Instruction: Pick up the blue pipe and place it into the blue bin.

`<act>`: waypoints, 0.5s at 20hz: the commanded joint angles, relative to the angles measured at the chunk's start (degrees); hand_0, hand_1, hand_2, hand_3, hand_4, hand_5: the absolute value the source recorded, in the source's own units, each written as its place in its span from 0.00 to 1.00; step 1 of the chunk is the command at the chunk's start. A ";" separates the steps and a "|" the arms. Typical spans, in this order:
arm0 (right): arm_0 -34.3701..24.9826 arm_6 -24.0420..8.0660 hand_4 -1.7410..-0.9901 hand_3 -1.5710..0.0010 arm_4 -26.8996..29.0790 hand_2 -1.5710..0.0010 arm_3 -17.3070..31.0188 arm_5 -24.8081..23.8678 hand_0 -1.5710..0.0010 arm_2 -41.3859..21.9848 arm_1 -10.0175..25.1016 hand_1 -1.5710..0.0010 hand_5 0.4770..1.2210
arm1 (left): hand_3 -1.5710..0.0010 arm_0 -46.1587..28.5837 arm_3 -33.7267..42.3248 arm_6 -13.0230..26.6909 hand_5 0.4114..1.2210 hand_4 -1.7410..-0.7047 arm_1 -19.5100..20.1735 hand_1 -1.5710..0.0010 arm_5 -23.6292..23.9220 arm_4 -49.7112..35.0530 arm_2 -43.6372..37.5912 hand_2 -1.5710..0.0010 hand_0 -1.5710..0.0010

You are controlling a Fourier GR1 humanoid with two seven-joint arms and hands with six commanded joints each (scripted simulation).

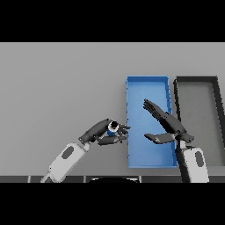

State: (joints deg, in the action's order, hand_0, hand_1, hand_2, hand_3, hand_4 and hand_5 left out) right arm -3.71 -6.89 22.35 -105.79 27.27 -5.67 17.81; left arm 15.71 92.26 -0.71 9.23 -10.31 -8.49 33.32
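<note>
A plain grey surface [61, 88] fills much of the head view, evenly lit and matte. Its near edge runs along the bottom, where a dark strip [35, 179] shows beneath. No walls or windows appear.

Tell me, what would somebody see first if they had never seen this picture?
Probably the bright blue bin right of the table's middle, with a black bin beside it on the right. Next, the left hand just left of the blue bin, fingers curled round a small blue pipe. The right hand is spread open over the blue bin.
</note>
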 commanded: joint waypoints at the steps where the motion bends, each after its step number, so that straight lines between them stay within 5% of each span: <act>1: -1.57 -1.22 0.55 1.00 0.80 1.00 -1.10 1.50 1.00 -1.16 0.94 1.00 0.04 | 0.08 -0.09 -0.22 0.47 1.00 0.01 -0.12 0.00 0.33 0.68 0.34 0.00 0.00; 6: -10.02 -8.61 0.54 1.00 6.78 1.00 -4.58 4.16 1.00 -5.23 3.55 1.00 0.02 | 0.08 -0.06 -0.65 0.71 1.00 0.01 -0.40 0.00 0.53 2.02 0.98 0.00 0.00; 10: -15.09 -10.39 0.56 1.00 5.96 1.00 -4.65 5.70 1.00 -8.82 2.01 1.00 0.02 | 0.08 0.12 -0.33 -0.12 1.00 0.01 0.07 0.00 -0.24 1.28 0.34 0.00 0.00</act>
State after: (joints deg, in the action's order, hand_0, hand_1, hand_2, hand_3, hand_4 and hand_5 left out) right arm -18.82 -17.36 28.29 -110.45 32.98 -14.51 19.79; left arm 15.84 91.94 -0.93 9.31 -10.66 -7.32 33.65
